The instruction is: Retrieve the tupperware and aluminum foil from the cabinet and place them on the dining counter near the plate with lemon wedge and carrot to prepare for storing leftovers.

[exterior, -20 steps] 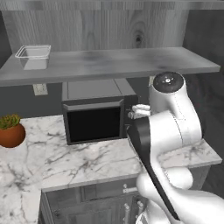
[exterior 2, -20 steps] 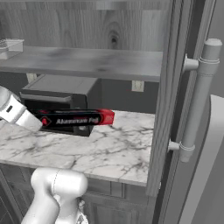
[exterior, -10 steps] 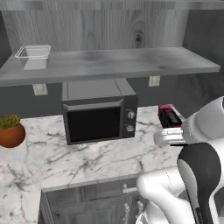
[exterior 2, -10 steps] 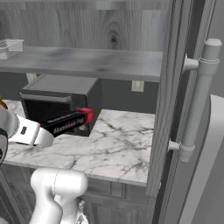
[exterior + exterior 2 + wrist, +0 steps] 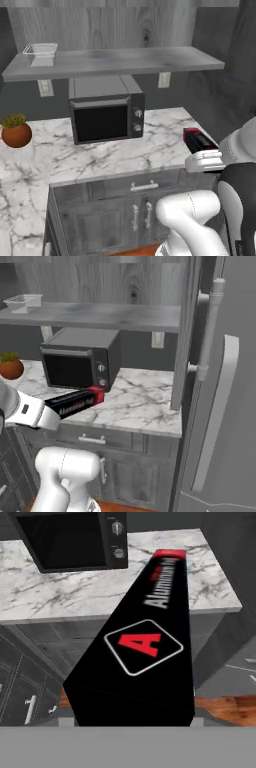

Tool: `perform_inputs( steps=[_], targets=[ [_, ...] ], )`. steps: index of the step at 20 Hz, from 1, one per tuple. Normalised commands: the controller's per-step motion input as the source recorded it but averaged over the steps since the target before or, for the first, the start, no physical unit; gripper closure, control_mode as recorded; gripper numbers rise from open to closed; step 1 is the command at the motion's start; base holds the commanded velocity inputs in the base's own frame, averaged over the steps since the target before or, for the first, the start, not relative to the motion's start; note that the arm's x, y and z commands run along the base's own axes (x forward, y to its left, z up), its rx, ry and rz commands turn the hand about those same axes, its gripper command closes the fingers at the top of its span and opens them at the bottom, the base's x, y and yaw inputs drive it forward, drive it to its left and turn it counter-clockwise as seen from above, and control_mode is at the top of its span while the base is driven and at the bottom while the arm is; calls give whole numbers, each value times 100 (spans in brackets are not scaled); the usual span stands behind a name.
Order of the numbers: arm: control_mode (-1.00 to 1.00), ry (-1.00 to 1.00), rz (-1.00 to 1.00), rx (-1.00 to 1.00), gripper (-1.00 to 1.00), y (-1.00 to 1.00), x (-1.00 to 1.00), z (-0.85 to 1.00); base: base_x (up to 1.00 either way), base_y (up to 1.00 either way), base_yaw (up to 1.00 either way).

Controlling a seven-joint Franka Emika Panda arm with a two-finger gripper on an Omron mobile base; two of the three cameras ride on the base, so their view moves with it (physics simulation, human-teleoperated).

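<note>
Your arm's two-finger gripper (image 5: 50, 412) carries the long black aluminum foil carton with its red end (image 5: 77, 401), the jaws pinching its near end, though the fingertips themselves sit hidden behind the box in the hand view. The carton (image 5: 145, 647) points out toward the black microwave oven (image 5: 106, 113), its red end held in the air short of the white-grey veined marble worktop's front edge. In the left base view the red end (image 5: 198, 140) shows well to the right of the microwave, in front of the worktop's corner. Above the microwave runs the flat grey shelf of the wood-grain cabinet (image 5: 115, 61); the small clear plastic tupperware tub (image 5: 41, 51) rests at its left end. A small green plant in a round terracotta pot (image 5: 16, 131) stands on the marble left of the microwave. Right of the microwave, beyond the worktop's end, rise tall grey panelled doors with bar handles (image 5: 220, 386). Grey cabinet fronts with pale handles (image 5: 140, 210) fill the space under the worktop.
</note>
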Motion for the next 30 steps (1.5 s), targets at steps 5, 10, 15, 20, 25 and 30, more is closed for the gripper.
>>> perform_inputs(
  steps=[5, 10, 15, 20, 25, 30],
  targets=[
    [100, 0, 0, 0, 100, 0, 0, 0, -99, 0, -34],
    [100, 0, 0, 0, 100, 0, 0, 0, -61, -23, -72],
    [100, 0, 0, 0, 100, 0, 0, 0, -8, -25, -89],
    [100, 0, 0, 0, 100, 0, 0, 0, 0, -17, -94],
    [100, 0, 0, 0, 100, 0, 0, 0, 0, -15, -94],
    [100, 0, 0, 0, 100, 0, 0, 0, 0, -15, -89]
  ],
)
